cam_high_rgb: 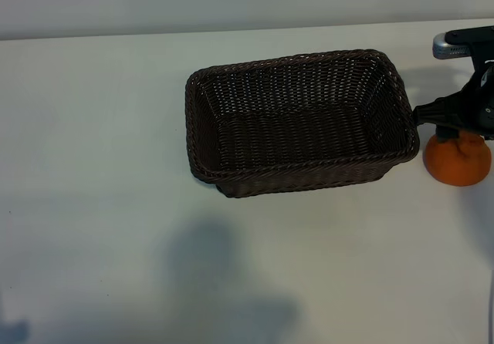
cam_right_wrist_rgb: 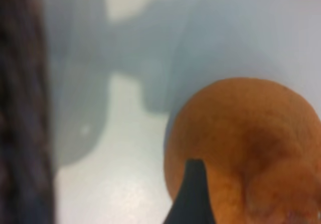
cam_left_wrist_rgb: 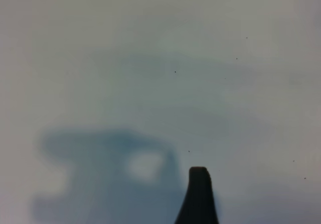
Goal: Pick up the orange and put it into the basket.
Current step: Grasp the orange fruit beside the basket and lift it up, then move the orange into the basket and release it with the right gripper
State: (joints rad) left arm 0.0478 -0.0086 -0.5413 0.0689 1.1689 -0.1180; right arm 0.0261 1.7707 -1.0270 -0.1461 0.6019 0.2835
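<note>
One orange [cam_high_rgb: 457, 160], one wicker basket [cam_high_rgb: 297, 120].
Right gripper [cam_high_rgb: 455, 124], jaws spread, hangs over the orange at right edge; left gripper [cam_left_wrist_rgb: 199, 196] spread too.

Woven wicker basket [cam_high_rgb: 297, 120]; matte dimpled orange [cam_high_rgb: 457, 163]; smooth matt table [cam_high_rgb: 100, 128]

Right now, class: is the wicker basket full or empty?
Empty. The exterior view shows only bare weave inside the wicker basket; the orange sits on the table outside, beside its right end.

One orange [cam_high_rgb: 457, 163], one basket [cam_high_rgb: 297, 176].
</note>
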